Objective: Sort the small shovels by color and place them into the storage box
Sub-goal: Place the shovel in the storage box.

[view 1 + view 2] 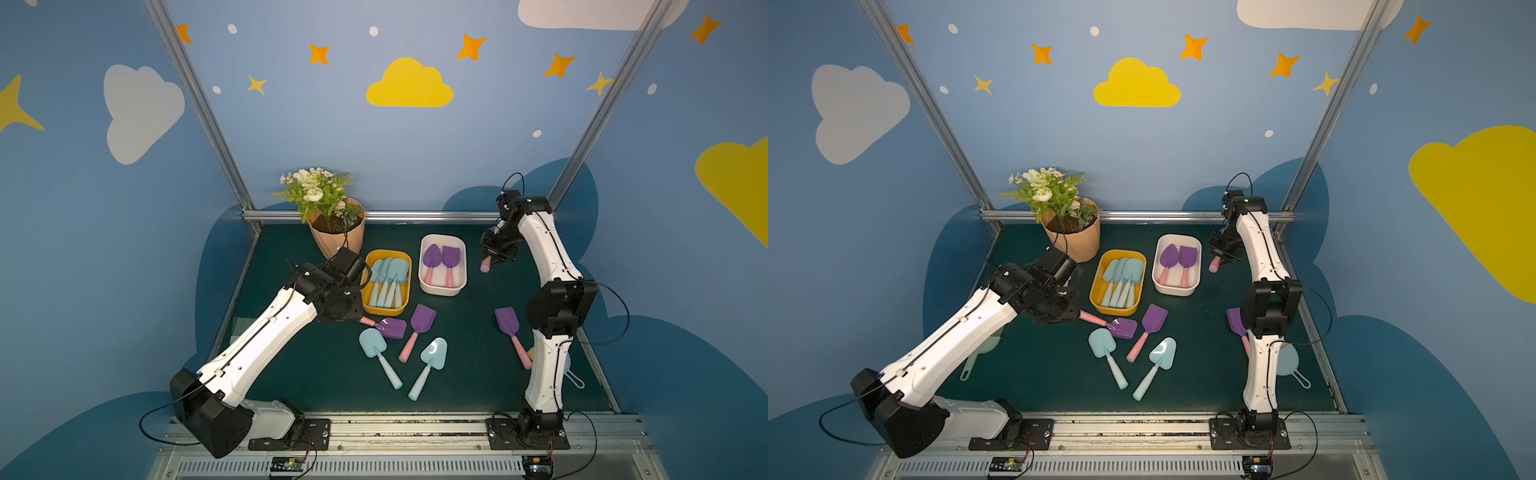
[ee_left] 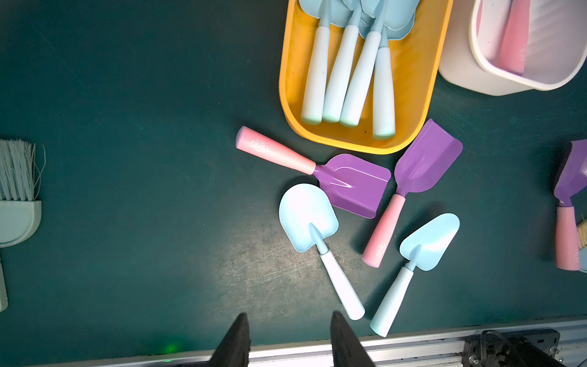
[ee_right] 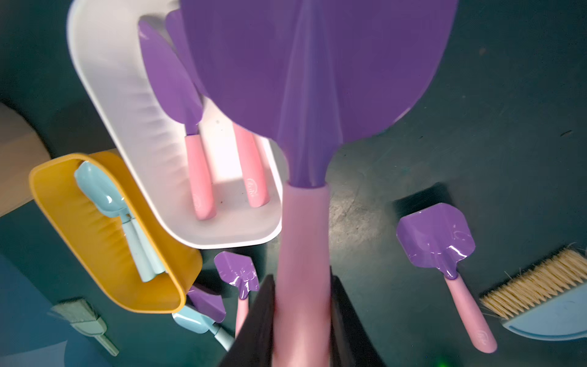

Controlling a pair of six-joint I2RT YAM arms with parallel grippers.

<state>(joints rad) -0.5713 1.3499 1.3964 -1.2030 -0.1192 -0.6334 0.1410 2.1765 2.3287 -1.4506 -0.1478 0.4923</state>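
Observation:
Several light blue shovels lie in the yellow storage box (image 1: 384, 311). Two purple shovels with pink handles lie in the white storage box (image 1: 440, 291). My right gripper (image 3: 301, 276) is shut on the pink handle of another purple shovel (image 3: 317, 70), held in the air just right of the white box (image 3: 104, 79). Loose on the mat are three purple shovels (image 1: 394, 328) (image 1: 423, 319) (image 1: 508, 321) and two light blue shovels (image 1: 371, 343) (image 1: 434, 353). My left gripper (image 2: 289, 314) is open and empty, well above the mat, left of the loose shovels.
A flower pot (image 1: 337, 237) stands behind the yellow box. A mint-green brush (image 2: 19, 203) lies under my left arm. A blue brush with tan bristles (image 3: 540, 292) lies by the right arm's base. A metal rail (image 1: 399, 424) runs along the front.

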